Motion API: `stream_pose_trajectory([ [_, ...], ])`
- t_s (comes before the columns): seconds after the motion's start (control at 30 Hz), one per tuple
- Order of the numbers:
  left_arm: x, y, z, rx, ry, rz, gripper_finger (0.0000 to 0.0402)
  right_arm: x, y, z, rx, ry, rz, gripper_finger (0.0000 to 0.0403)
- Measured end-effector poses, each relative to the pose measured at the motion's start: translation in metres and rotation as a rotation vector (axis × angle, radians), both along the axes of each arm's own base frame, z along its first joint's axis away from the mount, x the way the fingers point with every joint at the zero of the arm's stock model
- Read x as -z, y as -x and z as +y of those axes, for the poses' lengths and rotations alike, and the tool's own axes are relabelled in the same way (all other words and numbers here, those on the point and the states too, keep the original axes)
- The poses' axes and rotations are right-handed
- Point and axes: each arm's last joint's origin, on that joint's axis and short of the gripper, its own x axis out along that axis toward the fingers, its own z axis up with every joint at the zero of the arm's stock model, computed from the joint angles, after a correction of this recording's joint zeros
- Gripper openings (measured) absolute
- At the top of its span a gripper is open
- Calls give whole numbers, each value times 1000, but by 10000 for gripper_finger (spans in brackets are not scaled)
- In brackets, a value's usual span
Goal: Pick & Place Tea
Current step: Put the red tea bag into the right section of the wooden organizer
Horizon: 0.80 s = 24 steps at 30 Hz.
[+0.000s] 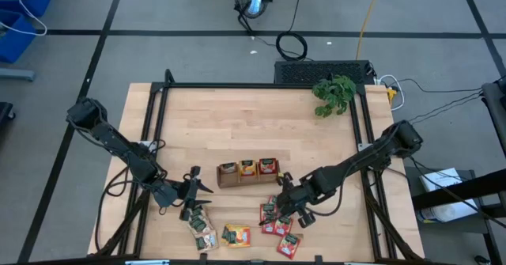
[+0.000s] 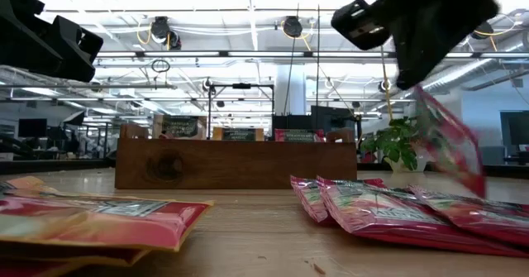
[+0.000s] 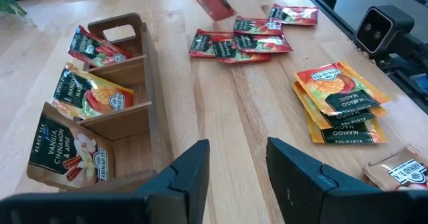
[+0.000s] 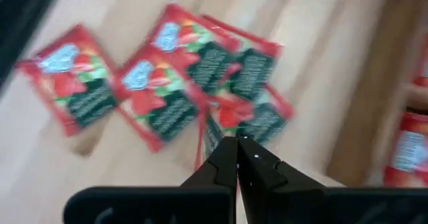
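Note:
A long brown tray (image 1: pixel 249 172) stands mid-table with one tea sachet upright in each of its three compartments (image 3: pixel 90 93). Several red sachets (image 1: pixel 277 221) lie flat near the front right. Orange ones (image 3: pixel 341 103) are stacked beside them, and beige ones (image 1: pixel 204 235) lie further left. My right gripper (image 1: pixel 282 195) hangs above the red pile, shut on one red sachet (image 2: pixel 450 140). My left gripper (image 3: pixel 237 164) stands open and empty just left of the tray (image 1: pixel 194 190). My right gripper pinches the red sachet by its top edge (image 2: pixel 423 99) between the tips of its two shut fingers (image 4: pixel 227 158), coming from above and slanting down. The sachet hangs tilted below the fingers, lifted clear of the table and of the other red sachets (image 4: pixel 167 97).
A leafy green plant (image 1: pixel 334 95) sits at the far right corner. Black frame rails (image 1: pixel 158 115) run along the table's left, far and right sides. A small camera (image 3: pixel 378 27) is mounted at the near edge. Bare wood lies between the tray and the far rail.

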Motion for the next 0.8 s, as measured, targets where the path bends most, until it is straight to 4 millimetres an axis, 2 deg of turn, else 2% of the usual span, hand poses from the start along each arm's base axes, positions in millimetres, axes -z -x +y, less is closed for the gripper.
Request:
stream_pose_trajectory([
  [0.5, -1, -1, 0, -6, 15, -15, 152, -5, -20, -41, 154, 45, -71, 0],
  [0.67, -11, -7, -1, -62, 111, -83, 152, -13, -5, -30, 194, 94, -73, 0],
  [0.8, -21, -20, -6, -72, 116, -68, 152, -1, 21, -18, 202, 151, -114, 0],
])
